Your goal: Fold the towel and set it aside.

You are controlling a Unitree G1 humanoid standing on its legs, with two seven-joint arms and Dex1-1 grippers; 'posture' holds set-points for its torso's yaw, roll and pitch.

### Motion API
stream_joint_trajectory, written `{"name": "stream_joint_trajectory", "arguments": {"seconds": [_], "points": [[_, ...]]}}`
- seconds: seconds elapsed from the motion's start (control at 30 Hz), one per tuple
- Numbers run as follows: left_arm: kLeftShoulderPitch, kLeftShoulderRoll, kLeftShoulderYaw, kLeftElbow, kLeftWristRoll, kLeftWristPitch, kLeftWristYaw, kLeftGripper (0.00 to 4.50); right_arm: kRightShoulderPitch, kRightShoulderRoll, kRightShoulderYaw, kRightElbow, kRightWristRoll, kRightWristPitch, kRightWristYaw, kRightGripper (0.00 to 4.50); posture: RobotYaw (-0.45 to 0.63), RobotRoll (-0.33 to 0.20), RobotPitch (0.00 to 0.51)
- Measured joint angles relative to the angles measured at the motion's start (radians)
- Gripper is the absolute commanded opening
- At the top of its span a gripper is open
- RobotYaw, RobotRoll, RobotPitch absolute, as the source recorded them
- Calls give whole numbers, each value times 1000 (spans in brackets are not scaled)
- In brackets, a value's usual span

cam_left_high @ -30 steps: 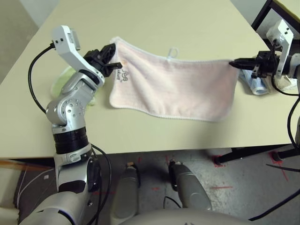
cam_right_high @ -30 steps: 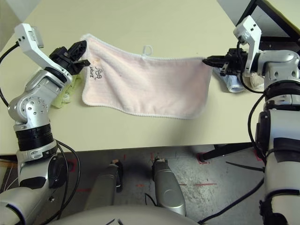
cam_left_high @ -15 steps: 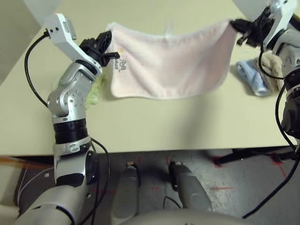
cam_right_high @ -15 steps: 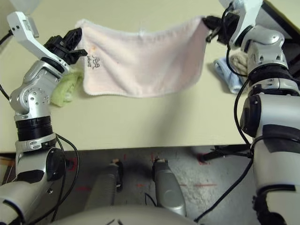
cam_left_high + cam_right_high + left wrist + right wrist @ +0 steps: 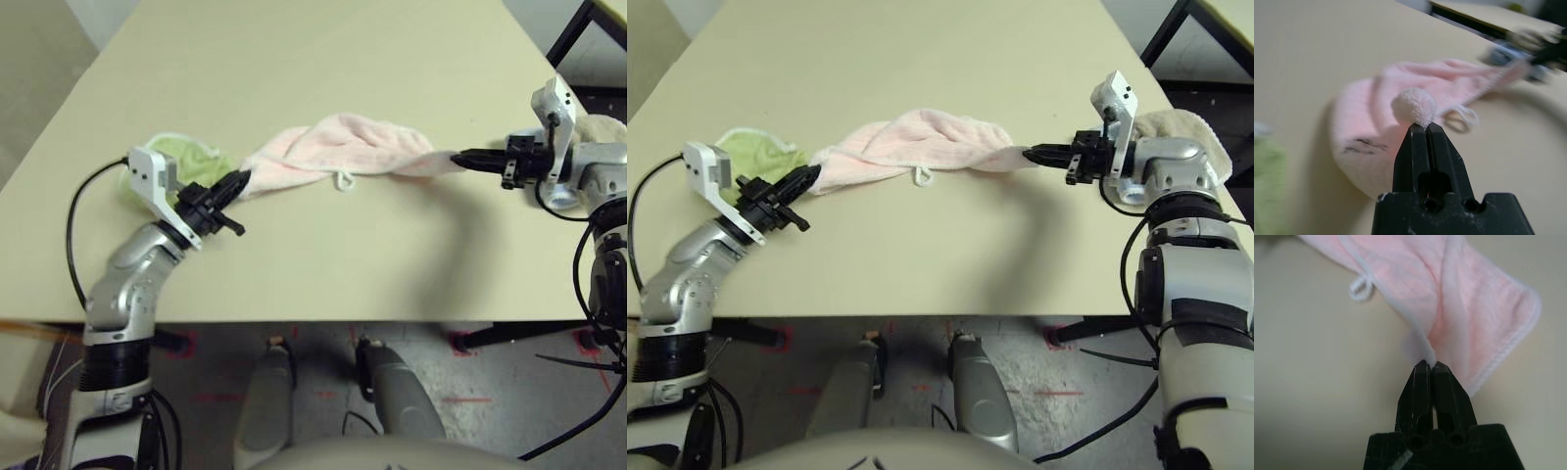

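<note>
The beige counter [image 5: 323, 255] carries the towel [image 5: 338, 147], a pale pink terry cloth bunched into a long, sagging band near the counter's middle, white stitched edging and a small white hanging loop [image 5: 344, 180] showing. Its left corner is clamped in the closed left end effector [image 5: 238, 179], its right corner in the closed right end effector [image 5: 460, 156]. The left wrist view shows dark embroidered marks [image 5: 1362, 145], too blurred to read. A lime-green cloth [image 5: 181, 157] lies behind the left end.
</note>
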Motion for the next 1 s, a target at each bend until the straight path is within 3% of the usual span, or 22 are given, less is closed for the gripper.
{"name": "stream_joint_trajectory", "arguments": {"seconds": [0.53,0.8,1.0], "points": [[65,268,-84,32,13,67,-372,19,46,-114,108,-24,-91,-2,64,0,80,0,195],[67,285,-104,38,70,4,-434,19,22,-175,159,-14,-120,32,75,0,77,0,187],[79,289,-110,26,78,-10,-452,19,21,-223,257,-13,-111,73,75,0,76,0,183]]}}
